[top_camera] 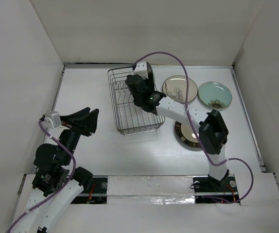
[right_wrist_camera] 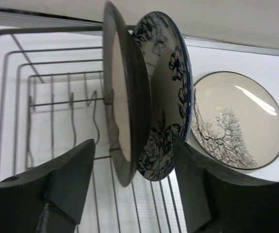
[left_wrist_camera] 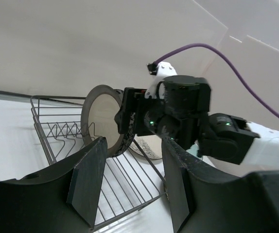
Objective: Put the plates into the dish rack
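Observation:
The black wire dish rack [top_camera: 130, 114] stands at mid-table. Two plates stand upright at its far right end: the beige plate with brown rim [right_wrist_camera: 122, 97] and the black-white patterned plate [right_wrist_camera: 166, 92], leaning together. My right gripper [right_wrist_camera: 134, 179] is open, one finger on each side of the pair, touching neither. In the top view the right gripper [top_camera: 130, 87] is over the rack. The cream branch-motif plate [top_camera: 180, 89] and the pale green plate [top_camera: 215, 94] lie flat right of the rack. The dark-rimmed plate [top_camera: 187, 135] is partly under my right arm. My left gripper [top_camera: 85, 121] is open and empty, left of the rack.
White walls enclose the table on three sides. The rack's upright tines [right_wrist_camera: 71, 116] stand free to the left of the two plates. A purple cable [top_camera: 178, 60] loops above the right arm. The left wrist view shows the rack [left_wrist_camera: 66, 131] and the right wrist [left_wrist_camera: 178, 111] ahead.

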Tool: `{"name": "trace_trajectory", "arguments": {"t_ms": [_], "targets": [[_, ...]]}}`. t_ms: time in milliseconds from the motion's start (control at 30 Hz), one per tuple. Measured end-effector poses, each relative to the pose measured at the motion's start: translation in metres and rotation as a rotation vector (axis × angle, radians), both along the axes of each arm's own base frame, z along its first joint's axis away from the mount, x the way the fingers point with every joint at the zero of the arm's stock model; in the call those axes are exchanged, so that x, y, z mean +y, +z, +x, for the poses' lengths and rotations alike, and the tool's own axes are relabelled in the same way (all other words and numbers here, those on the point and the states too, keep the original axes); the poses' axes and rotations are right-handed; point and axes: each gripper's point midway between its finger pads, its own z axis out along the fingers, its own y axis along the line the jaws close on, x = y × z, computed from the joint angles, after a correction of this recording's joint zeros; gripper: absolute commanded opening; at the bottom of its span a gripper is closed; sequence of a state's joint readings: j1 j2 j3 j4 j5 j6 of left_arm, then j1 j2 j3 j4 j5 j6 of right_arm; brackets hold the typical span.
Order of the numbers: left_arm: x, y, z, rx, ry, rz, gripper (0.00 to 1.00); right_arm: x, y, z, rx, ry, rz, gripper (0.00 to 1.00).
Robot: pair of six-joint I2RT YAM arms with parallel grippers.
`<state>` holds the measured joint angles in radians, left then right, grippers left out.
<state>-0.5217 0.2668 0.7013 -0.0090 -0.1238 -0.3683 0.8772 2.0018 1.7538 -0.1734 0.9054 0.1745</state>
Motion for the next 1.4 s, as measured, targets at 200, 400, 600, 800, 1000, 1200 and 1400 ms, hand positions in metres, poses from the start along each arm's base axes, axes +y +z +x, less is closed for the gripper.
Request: {"name": "trace_trajectory", "arguments": {"t_ms": [200,400,600,800,1000,1200,1400], "targets": [[0.000,0.000,0.000,-0.002,0.000,-0.001,0.45,-0.006,0.041,-0.022,-0.019,0.110,0.112,0.75],[0.000,0.000,0.001,-0.001,0.000,-0.001,0.45,-0.053,0.095,-0.054,-0.135,0.120,0.285,0.00],[-0.001,0.000,0.001,-0.001,-0.003,0.000,0.29,-0.221,0.064,-0.047,-0.220,-0.178,0.513,0.00],[-0.002,0.001,0.000,-0.004,-0.010,-0.004,0.00,-0.363,-0.058,-0.077,-0.147,-0.563,0.628,0.48],[-0.002,0.001,0.000,-0.005,-0.009,-0.004,0.11,-0.427,-0.121,-0.088,-0.085,-0.722,0.757,0.56],[-0.001,0.001,0.000,-0.004,-0.007,-0.007,0.32,-0.443,-0.159,-0.072,-0.015,-0.719,0.891,0.56],[-0.001,0.001,0.000,-0.003,-0.006,-0.008,0.36,-0.444,-0.183,-0.050,0.021,-0.690,1.015,0.56]]}}
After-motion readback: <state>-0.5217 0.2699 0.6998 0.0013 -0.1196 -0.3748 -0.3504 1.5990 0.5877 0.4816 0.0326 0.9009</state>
